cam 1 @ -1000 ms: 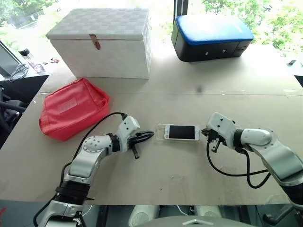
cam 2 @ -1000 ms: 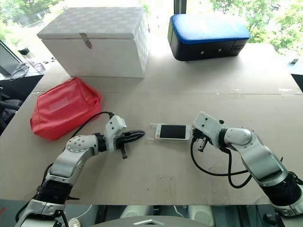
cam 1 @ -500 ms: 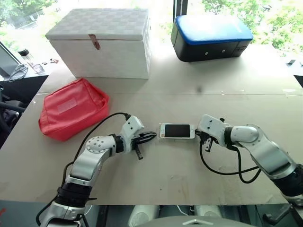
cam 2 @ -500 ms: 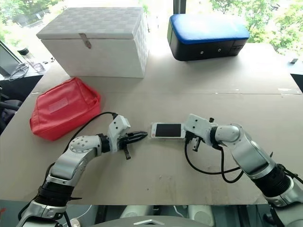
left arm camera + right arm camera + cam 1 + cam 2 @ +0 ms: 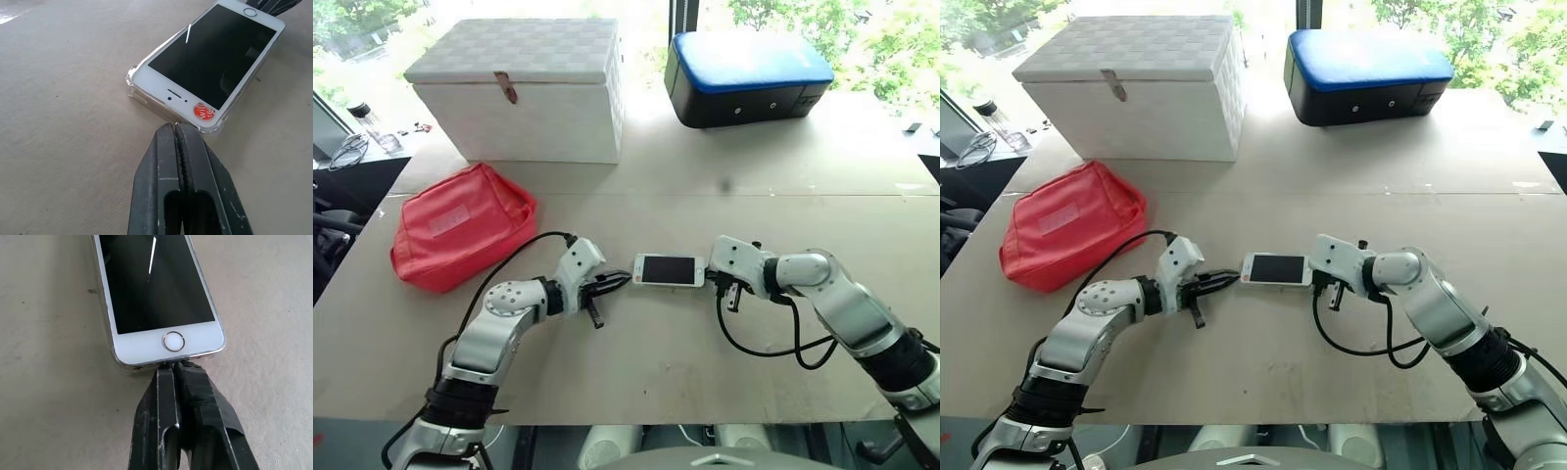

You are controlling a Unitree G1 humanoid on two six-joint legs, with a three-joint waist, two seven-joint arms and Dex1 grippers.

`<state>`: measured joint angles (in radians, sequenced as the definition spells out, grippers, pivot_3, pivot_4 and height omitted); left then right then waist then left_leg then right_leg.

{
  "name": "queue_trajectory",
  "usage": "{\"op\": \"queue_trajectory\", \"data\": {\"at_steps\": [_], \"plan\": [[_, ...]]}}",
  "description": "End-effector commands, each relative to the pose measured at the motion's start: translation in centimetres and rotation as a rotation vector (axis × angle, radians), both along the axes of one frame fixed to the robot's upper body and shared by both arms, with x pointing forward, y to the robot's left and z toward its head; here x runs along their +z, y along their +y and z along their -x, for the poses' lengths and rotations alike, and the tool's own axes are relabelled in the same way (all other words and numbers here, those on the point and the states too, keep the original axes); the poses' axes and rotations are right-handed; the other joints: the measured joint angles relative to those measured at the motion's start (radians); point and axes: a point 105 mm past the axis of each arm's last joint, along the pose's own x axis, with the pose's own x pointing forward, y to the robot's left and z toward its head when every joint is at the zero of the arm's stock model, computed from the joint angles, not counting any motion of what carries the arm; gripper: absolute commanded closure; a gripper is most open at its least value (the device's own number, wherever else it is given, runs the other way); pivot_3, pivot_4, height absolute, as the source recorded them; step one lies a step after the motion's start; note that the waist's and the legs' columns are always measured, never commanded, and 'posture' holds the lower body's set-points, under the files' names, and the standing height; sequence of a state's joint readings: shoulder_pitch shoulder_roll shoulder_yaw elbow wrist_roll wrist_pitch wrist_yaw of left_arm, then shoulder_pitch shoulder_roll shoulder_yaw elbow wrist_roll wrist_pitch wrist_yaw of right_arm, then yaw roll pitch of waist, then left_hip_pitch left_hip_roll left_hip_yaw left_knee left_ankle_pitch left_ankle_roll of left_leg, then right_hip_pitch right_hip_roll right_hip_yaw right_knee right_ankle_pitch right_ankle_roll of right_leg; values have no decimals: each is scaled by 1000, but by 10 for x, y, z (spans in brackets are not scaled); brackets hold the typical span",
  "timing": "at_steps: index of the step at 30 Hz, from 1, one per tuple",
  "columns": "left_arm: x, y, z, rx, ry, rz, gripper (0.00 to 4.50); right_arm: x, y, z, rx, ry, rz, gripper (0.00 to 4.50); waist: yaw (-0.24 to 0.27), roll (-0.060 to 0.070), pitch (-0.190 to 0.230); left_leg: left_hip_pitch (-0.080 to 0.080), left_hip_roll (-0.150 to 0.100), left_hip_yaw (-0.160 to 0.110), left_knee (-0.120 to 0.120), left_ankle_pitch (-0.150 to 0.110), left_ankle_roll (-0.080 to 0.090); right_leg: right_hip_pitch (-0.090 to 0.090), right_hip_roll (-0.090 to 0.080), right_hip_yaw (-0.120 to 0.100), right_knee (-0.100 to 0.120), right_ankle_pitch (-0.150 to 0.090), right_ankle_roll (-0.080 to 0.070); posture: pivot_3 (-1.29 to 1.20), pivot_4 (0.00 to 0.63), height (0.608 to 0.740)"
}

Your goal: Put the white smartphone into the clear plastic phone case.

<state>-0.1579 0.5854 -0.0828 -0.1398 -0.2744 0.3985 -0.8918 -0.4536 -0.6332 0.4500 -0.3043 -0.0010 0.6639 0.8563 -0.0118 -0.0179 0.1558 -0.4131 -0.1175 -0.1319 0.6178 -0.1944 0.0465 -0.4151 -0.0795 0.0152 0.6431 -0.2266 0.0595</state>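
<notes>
The white smartphone (image 5: 669, 269), a flat rectangle with a dark glossy screen, lies face up near the middle of the pale beige table (image 5: 705, 362). In the left wrist view its earpiece end sits inside the thin clear plastic phone case (image 5: 131, 86), whose transparent rim wraps the corners there; a small red round sticker (image 5: 204, 111) marks that end. The left gripper (image 5: 619, 283), its two black fingers (image 5: 166, 166) pressed together on nothing, has its tips against the case's end. The right gripper (image 5: 177, 366), likewise clamped on nothing, has its tips against the opposite end, just beside the round home button (image 5: 173, 341). The phone thus lies between the two grippers. Whether that end is fully seated in the case cannot be told. Further back on the table stand a white woven lidded box (image 5: 524, 88) and a black case with a blue top (image 5: 749, 76); a red fabric pouch (image 5: 460, 225) lies to the left.
</notes>
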Motion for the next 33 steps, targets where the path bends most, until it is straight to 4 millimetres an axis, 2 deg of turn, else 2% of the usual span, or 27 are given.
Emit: {"op": "queue_trajectory", "data": {"at_steps": [1,4,8,12,16,21,27,33], "plan": [[10,-20,12,-107,-18,48,4470,9,17,3,79,-44,-42,4500,-2,0,0,0,0,0,0,0,0,0,0,0,0,0,0,0,150,740],[10,-14,12,-93,-15,49,4470,8,6,-4,40,-72,-14,4500,-1,0,0,0,0,0,0,0,0,0,0,0,0,0,0,0,150,740],[14,7,5,-49,-28,49,4470,12,-19,-9,-22,-58,-2,4500,4,0,0,0,0,0,0,0,0,0,0,0,0,0,0,0,150,740],[31,19,2,-80,-45,91,4470,22,-32,-8,-64,-14,-69,4500,6,0,0,0,0,0,0,0,0,0,0,0,0,0,0,0,150,740],[45,9,1,-139,-43,146,4470,31,-31,-10,-77,-1,-120,4500,5,0,0,-1,0,0,0,0,0,0,0,0,0,0,0,0,150,740],[37,-23,-6,-194,-30,144,4470,51,-7,-14,-76,60,-274,4500,0,0,0,-1,0,0,0,0,0,0,0,0,0,0,0,0,150,740],[16,-36,-18,-186,-3,78,4470,38,5,-18,-74,112,-235,4500,1,0,0,-1,0,0,0,2,-4,0,0,0,0,0,0,0,150,740],[1,-37,-19,-182,43,21,4470,-5,3,-19,-149,283,-80,4500,-2,0,-2,0,0,1,1,2,-4,0,0,1,1,0,0,0,150,740]]}}
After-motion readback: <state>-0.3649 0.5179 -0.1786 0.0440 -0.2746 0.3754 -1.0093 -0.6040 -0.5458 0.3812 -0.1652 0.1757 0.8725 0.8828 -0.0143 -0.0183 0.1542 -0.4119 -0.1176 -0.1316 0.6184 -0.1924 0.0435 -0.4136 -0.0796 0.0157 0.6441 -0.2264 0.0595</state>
